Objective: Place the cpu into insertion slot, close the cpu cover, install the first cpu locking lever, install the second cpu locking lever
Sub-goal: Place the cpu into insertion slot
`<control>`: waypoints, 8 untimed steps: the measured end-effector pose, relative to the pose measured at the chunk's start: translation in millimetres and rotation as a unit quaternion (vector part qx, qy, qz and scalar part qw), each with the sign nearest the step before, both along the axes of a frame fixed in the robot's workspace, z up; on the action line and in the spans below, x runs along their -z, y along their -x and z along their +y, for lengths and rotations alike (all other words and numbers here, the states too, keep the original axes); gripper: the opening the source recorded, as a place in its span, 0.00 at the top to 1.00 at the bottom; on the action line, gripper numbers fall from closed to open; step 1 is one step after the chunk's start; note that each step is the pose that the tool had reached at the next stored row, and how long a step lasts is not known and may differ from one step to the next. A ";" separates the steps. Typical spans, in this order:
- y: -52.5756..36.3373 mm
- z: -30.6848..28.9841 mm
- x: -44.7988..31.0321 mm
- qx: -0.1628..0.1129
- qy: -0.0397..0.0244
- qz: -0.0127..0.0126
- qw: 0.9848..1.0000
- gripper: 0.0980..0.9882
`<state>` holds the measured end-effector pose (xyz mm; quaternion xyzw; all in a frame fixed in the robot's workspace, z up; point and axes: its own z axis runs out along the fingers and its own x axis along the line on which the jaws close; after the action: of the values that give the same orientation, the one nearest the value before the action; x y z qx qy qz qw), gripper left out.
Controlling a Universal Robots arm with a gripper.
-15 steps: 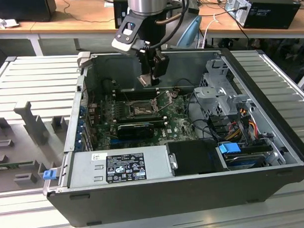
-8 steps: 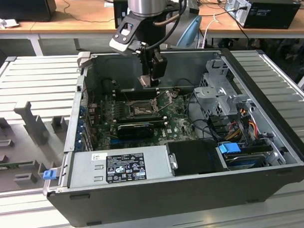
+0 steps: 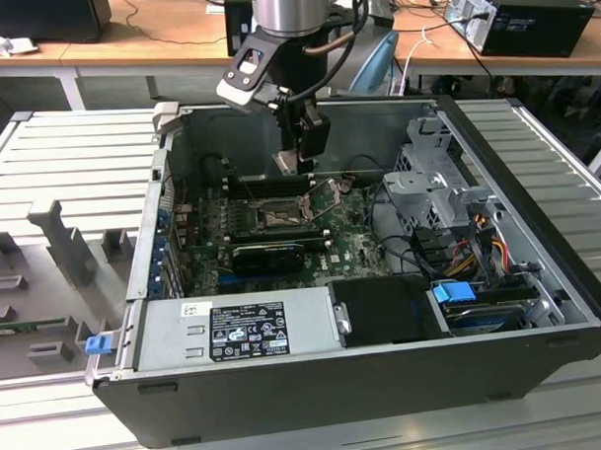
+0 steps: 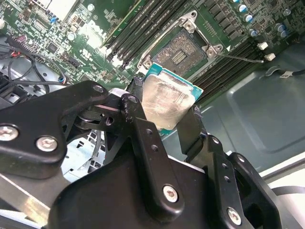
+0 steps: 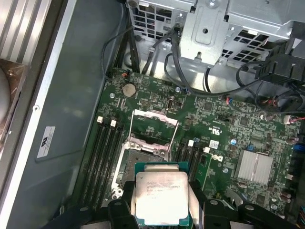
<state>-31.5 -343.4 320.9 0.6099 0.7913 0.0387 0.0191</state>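
Note:
My gripper (image 3: 290, 164) hangs inside the open computer case, shut on the cpu (image 3: 287, 163). In both wrist views the cpu (image 4: 167, 101) (image 5: 161, 194) shows its pale silver face and green rim between the black fingers (image 4: 139, 125). It is held in the air, tilted, above and slightly off the insertion slot (image 4: 182, 51) (image 5: 141, 160) (image 3: 279, 218), whose dark pin grid lies bare. The cpu cover (image 5: 153, 125) stands swung up on the slot's far side. A thin wire locking lever (image 4: 240, 57) sticks out loose beside the slot.
Long black memory slots (image 5: 104, 157) flank the socket on the green motherboard (image 5: 228, 129). A metal drive cage (image 5: 214, 28) with black cables, a finned heat sink (image 5: 257, 166), a power supply (image 3: 235, 331) and the case walls (image 3: 537, 207) hem in the space.

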 end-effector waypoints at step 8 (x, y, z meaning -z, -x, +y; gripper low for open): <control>0.0 0.0 1.7 0.000 0.000 0.000 1.000 0.52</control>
<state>-31.5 -343.4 319.3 0.6099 0.7913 0.0387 0.0191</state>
